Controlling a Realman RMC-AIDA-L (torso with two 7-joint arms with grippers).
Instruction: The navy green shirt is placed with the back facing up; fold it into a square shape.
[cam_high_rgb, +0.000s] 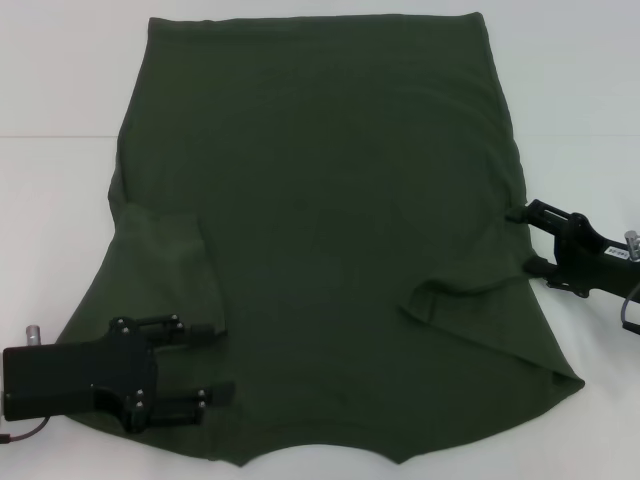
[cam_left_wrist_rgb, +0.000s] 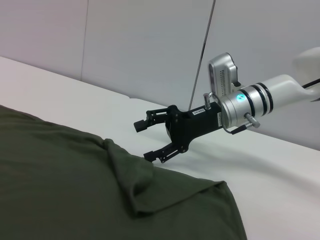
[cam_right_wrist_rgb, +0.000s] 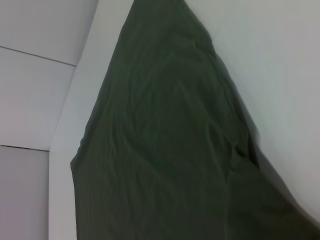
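You have the shirt (cam_high_rgb: 330, 230) spread flat on the white table (cam_high_rgb: 50, 200), both sleeves already turned in over the body. Your left gripper (cam_high_rgb: 212, 360) hovers spread over the left sleeve fold near the collar end; your right gripper (cam_high_rgb: 522, 240) sits at the right edge, also spread, holding nothing. The side folds look next, so each gripper must close on its edge before lifting inward.

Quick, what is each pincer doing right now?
Left pincer: open, holding nothing, over the navy green shirt at its left sleeve.
Right pincer: open, holding nothing, at the shirt's right edge.
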